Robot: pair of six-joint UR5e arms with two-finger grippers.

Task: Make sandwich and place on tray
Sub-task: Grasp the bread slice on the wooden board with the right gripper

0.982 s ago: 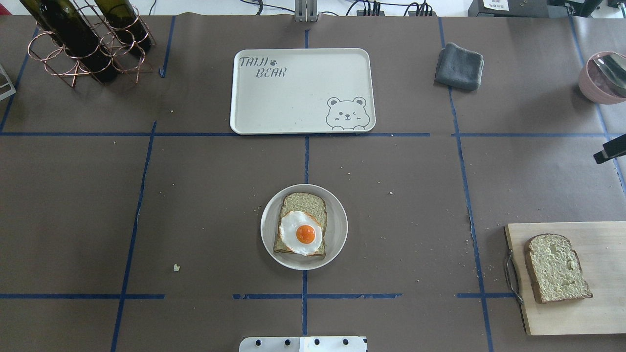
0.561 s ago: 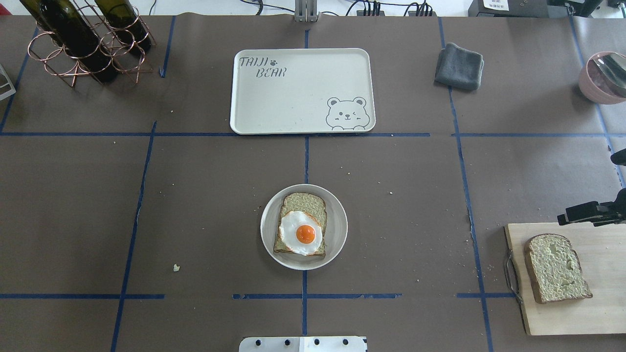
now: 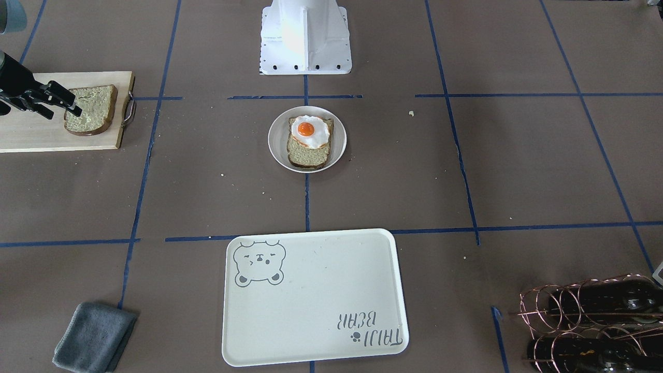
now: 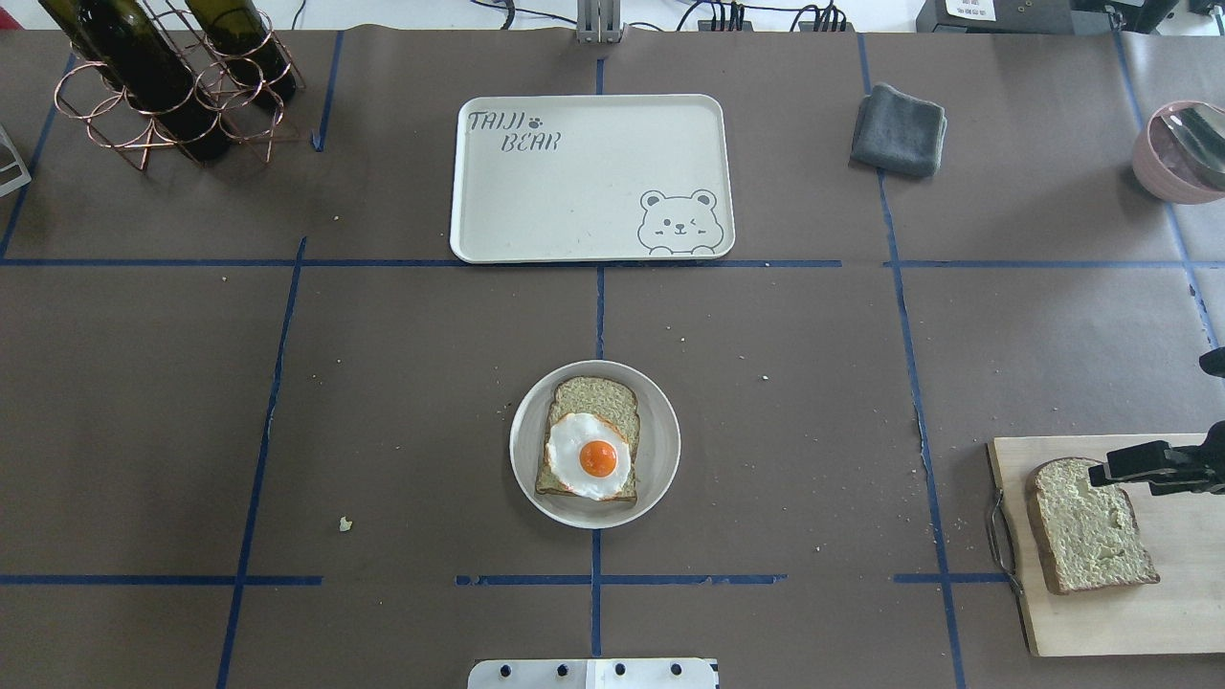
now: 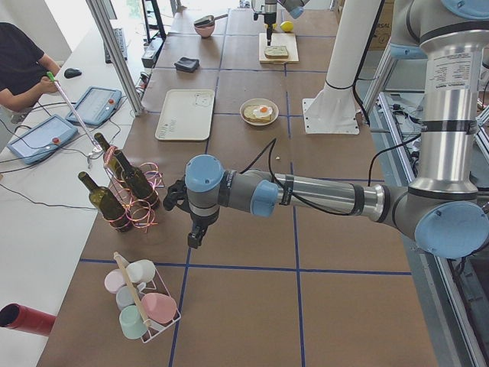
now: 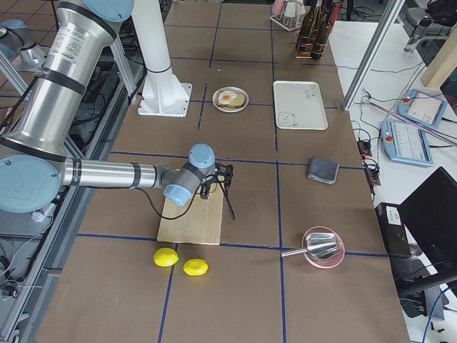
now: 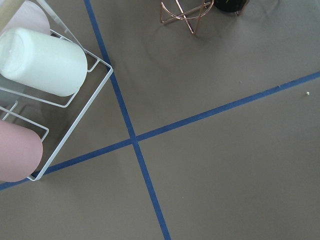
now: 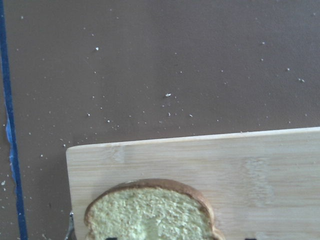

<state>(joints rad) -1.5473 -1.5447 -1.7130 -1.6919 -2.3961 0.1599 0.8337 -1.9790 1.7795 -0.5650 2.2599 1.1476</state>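
Table [image 4: 383, 383] held tray [image 4: 593, 172] far middle, cutting board [image 4: 1177, 612] right, plate [image 4: 660, 450] centre. One bread slice [image 4: 1086, 536] lay on the board, other slice [image 4: 598, 394] plus egg [image 4: 589, 455] on the plate. Right tool [image 4: 1110, 471] hung spread over the board slice; left tool [image 5: 192, 233], open and empty.

Silver-tubed arms [image 5: 328, 197] with pale blue joint caps [image 5: 204, 172] (black cable [image 5: 272, 144] along the forearm), white bolted base [image 3: 305, 36], black fingers [image 4: 1122, 467]

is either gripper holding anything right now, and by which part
Nothing is held. The right gripper hovers above the bread slice on the cutting board, fingers apart. The left gripper hangs over the table with nothing seen in it.
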